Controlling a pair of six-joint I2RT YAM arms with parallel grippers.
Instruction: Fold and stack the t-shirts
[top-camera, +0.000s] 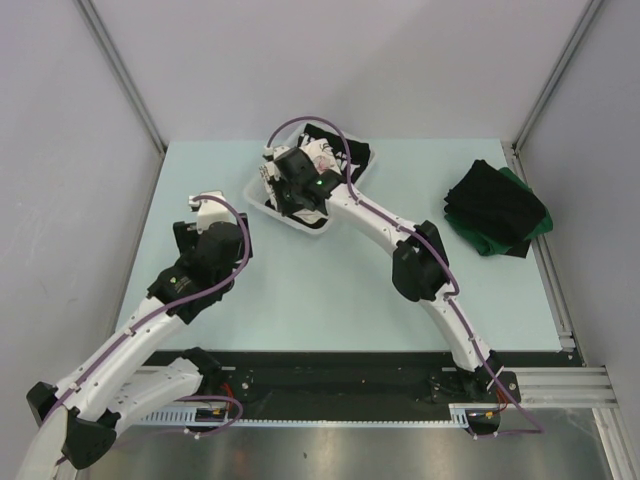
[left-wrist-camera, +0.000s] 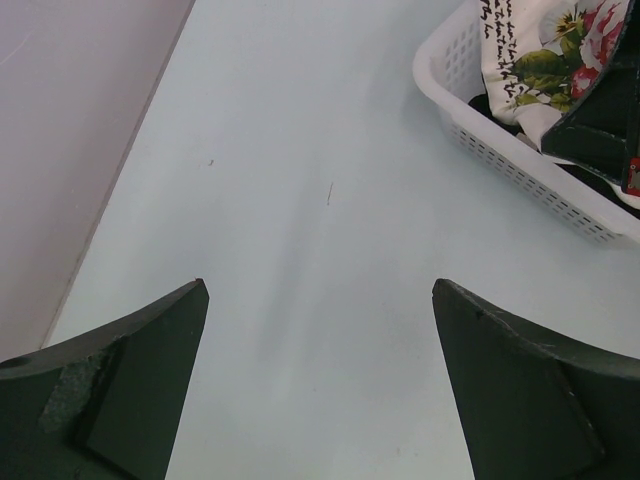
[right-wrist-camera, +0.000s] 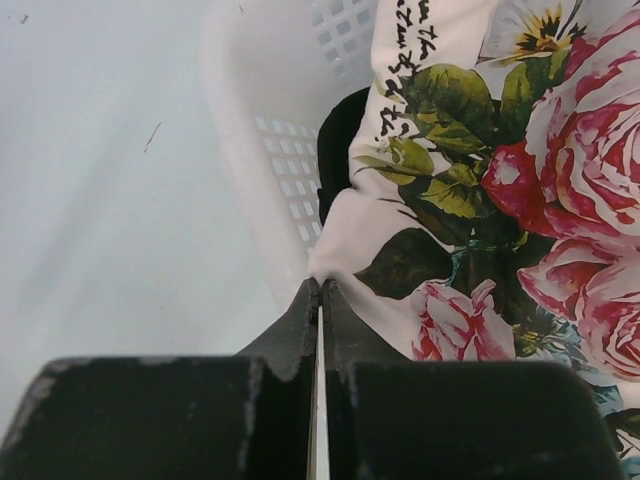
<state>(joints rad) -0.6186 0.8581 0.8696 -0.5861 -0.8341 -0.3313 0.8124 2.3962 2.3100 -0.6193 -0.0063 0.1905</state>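
A white floral t-shirt (right-wrist-camera: 450, 240) with black script lies in the white mesh basket (right-wrist-camera: 260, 150). My right gripper (right-wrist-camera: 320, 284) is shut on a pinch of its pale edge by the basket's wall. From above, the right gripper (top-camera: 292, 190) reaches into the basket (top-camera: 258, 203). Dark cloth (right-wrist-camera: 340, 130) lies under the floral tee, and a black tee (top-camera: 335, 140) lies inside the basket's far side. A folded black t-shirt (top-camera: 493, 205) rests on a dark green one (top-camera: 541, 222) at the right. My left gripper (left-wrist-camera: 320, 285) stands open over bare table, holding nothing.
The basket (left-wrist-camera: 520, 175) sits at the upper right of the left wrist view, with the floral tee (left-wrist-camera: 540, 60) and the right arm's dark body (left-wrist-camera: 600, 110) in it. Grey walls close in the table on the left, far and right sides.
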